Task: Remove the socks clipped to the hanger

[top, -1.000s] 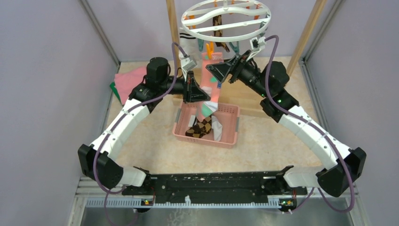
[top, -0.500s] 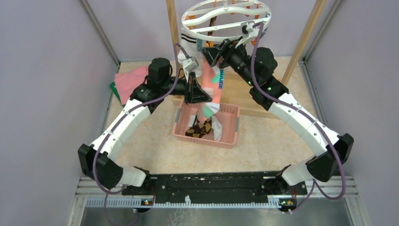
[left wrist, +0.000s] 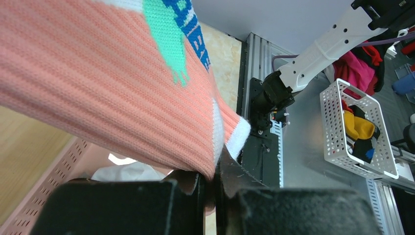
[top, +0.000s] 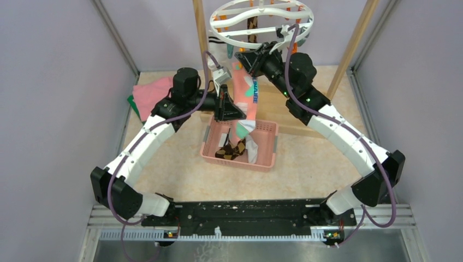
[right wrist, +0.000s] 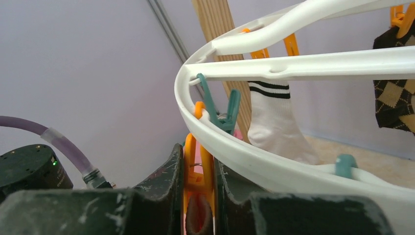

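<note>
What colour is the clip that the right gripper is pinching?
Orange; the clip shows best in the right wrist view.

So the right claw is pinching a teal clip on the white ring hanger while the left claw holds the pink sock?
Wrong colour: the right claw pinches an orange plastic clip on the white ring hanger, as the right wrist view shows. The rest stands.

From my seat the pink knit sock (left wrist: 98, 88) reads as soft, coarsely ribbed cloth. The white plastic ring hanger (right wrist: 303, 63) is smooth and a bit glossy, and so is the orange plastic clip (right wrist: 190, 166). The black fingers (right wrist: 156, 191) of the right gripper (right wrist: 197, 152) look matt and pretty scuffed. The pale wooden post (right wrist: 220, 29) is bare and grainy.
</note>
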`<move>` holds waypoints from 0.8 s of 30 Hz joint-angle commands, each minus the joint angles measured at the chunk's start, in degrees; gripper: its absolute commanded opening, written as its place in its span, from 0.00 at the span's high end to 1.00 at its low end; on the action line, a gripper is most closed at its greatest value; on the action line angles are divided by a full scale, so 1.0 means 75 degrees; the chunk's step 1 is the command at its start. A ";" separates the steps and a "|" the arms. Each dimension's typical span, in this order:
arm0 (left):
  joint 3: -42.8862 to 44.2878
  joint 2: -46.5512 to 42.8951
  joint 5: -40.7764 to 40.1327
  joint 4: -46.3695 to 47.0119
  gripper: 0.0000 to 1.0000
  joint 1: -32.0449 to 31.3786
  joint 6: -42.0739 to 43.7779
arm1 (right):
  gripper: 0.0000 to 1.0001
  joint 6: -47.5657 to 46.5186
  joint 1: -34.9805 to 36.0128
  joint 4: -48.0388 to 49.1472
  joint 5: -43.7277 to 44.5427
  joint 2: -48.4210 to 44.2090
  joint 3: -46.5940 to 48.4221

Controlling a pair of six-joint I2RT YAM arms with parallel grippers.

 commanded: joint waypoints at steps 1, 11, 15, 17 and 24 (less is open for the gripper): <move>0.0111 -0.0198 -0.0215 0.0012 1.00 -0.0050 0.0315 | 0.97 -0.0065 0.0019 0.0304 0.0369 -0.0229 0.0310; -0.0418 -0.0073 -0.1611 -0.0729 1.00 -0.0212 0.2250 | 1.00 0.0146 -0.0431 0.0076 0.0622 -0.1146 -0.0619; -0.0684 -0.0044 -0.1911 -0.0847 1.00 -0.0322 0.2915 | 1.00 0.0190 -0.0613 -0.0060 0.0532 -0.1322 -0.0753; -0.0803 0.0013 -0.1980 -0.0944 1.00 -0.0367 0.3099 | 1.00 0.0196 -0.0663 -0.0104 0.0503 -0.1377 -0.0773; -0.0816 0.0271 -0.2128 -0.0880 0.85 -0.0778 0.3149 | 1.00 0.0211 -0.0900 -0.0341 0.0420 -0.1532 -0.0738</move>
